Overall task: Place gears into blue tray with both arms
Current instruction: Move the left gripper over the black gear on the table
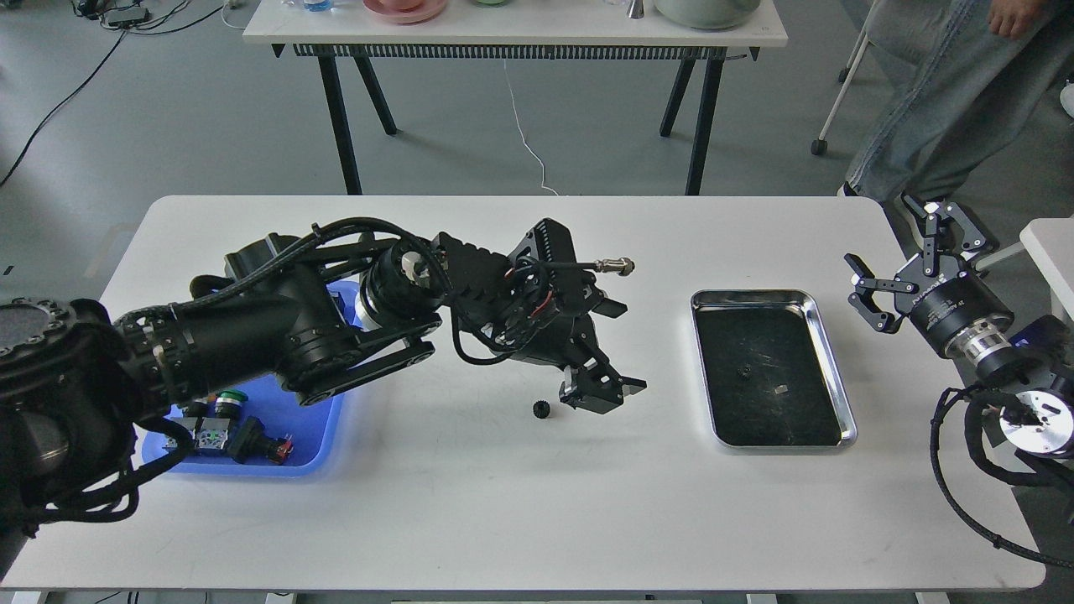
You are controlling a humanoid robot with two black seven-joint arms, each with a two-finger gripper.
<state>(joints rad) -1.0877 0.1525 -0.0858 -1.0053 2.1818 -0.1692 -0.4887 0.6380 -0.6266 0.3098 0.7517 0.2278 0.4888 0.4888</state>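
One small black gear (541, 408) lies on the white table near its middle. My left gripper (602, 393) hangs well above the table just to the right of it, open and holding nothing. A second gear (743, 372) rests inside the steel tray (841, 394). The blue tray (323, 436) sits at the left, largely covered by my left arm. My right gripper (910, 262) is raised off the table's right edge, open and empty, to the right of the steel tray.
Push-button switches (226, 432) with coloured caps lie in the blue tray's near end. A small bright reflection shows in the steel tray. A second table (512, 33) stands behind, and a person (948, 92) at the far right.
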